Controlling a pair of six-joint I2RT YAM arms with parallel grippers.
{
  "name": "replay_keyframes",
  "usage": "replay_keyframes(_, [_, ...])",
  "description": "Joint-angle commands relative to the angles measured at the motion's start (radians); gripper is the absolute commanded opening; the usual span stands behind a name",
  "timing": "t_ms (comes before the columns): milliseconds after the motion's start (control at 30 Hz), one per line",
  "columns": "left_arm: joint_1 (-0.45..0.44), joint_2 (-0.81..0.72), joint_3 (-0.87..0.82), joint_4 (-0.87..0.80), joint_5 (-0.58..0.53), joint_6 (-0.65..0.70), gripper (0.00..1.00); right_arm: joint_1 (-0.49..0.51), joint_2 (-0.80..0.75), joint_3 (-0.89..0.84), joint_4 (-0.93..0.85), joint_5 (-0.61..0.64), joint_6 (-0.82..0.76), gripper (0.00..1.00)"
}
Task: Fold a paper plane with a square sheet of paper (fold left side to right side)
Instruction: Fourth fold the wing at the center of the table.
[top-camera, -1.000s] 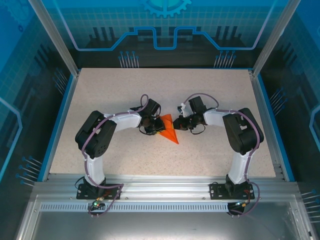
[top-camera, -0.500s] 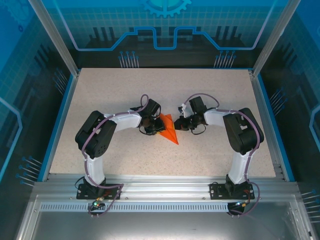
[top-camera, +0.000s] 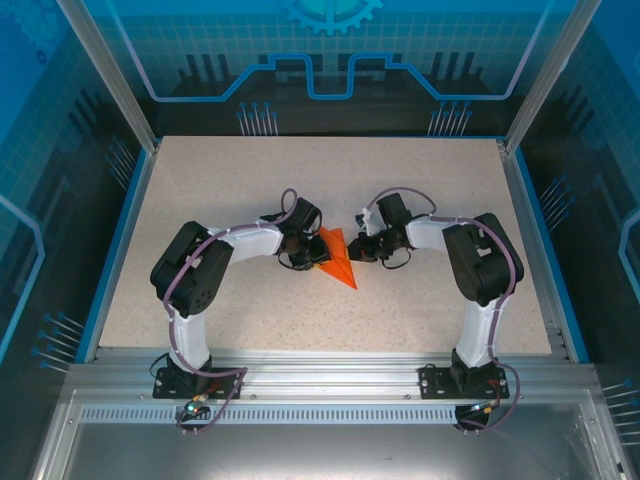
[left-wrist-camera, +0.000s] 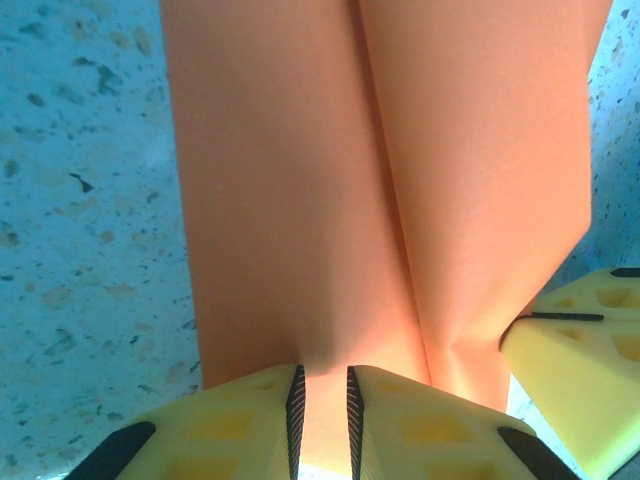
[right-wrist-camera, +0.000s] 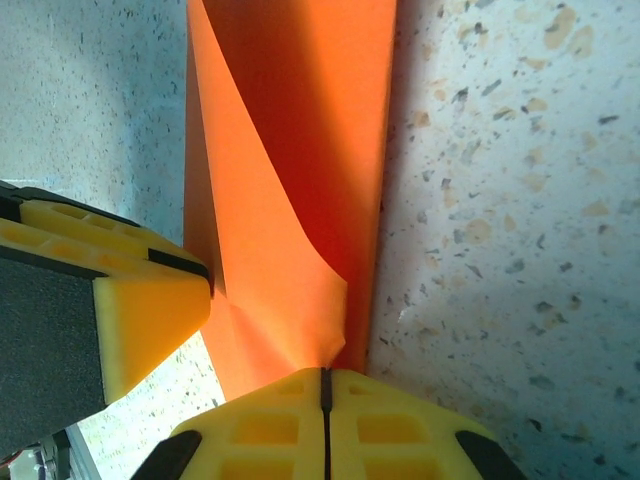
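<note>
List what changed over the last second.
The right arm's elbow edged slightly left, toward the paper. Nothing was taken hold of or let go. Both the left gripper and the right gripper stay pinched on the paper, which lies where it was.

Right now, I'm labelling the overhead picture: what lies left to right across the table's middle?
black-and-white left arm elbow → left gripper → bright orange-red pointed folded paper → right gripper → black-and-white right arm elbow

We see a speckled beige surface (top-camera: 420, 180), blue trim (top-camera: 118, 245) along its side edges, blue line-patterned panels (top-camera: 330, 50) behind its far edge, a silver rail (top-camera: 330, 375) along its near edge
</note>
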Motion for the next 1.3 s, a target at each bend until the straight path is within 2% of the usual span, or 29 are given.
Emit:
replay_keyframes(0, [-0.005, 0.027, 0.002, -0.038, -0.016, 0.021, 0.23, -0.014, 0.023, 0.024, -0.036, 0.016, -0.019, 0.07])
replay_keyframes(667, [-0.005, 0.027, 0.009, -0.04, -0.011, 0.025, 0.24, 0.0, 0.07, 0.056, -0.087, 0.036, -0.033, 0.07])
replay_keyframes(900, [-0.005, -0.042, 0.058, -0.088, -0.007, 0.063, 0.26, 0.006, 0.089, 0.057, -0.143, 0.084, -0.047, 0.07])
replay_keyframes(1067, [-0.005, -0.07, 0.108, -0.089, 0.052, 0.072, 0.28, 0.009, 0.096, 0.056, -0.149, 0.093, -0.048, 0.07])
replay_keyframes(1267, [-0.01, 0.006, 0.166, -0.064, 0.105, 0.061, 0.26, 0.015, 0.093, 0.061, -0.156, 0.103, -0.052, 0.07])
